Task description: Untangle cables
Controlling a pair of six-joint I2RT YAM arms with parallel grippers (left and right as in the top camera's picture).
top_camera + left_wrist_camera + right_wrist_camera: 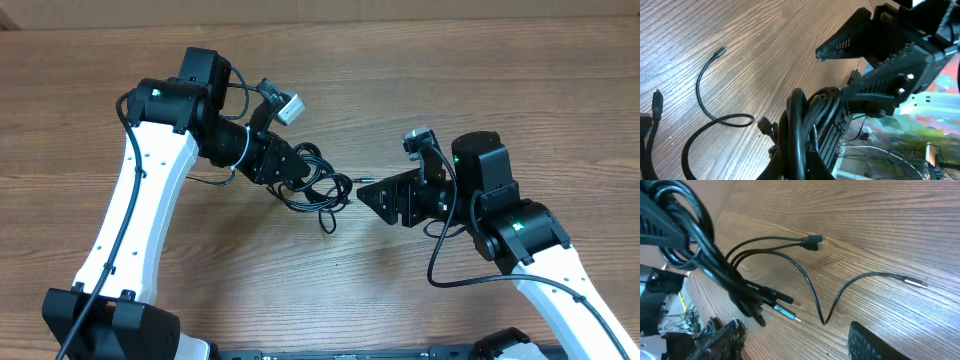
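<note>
Pinching one plug end (never a loop) is advised: the cables (320, 190) are clamped in the left hand (300, 172), tails hanging in the air; the right hand (368, 192) is spread wide, empty, just beside.

Left arm (140, 200): rises from near-edge base, elbow bent, wrist angled toward table centre.
Left gripper (305, 178): clamped on cables (325, 192).
Right arm (560, 270): bent likewise, wrist pointing at left gripper.
Right gripper (368, 192): fingers spread wide apart, gripping nothing.

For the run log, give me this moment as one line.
task: untangle cables | left end effector: shut on cable bundle | right end effector: open, near trailing cord
</note>
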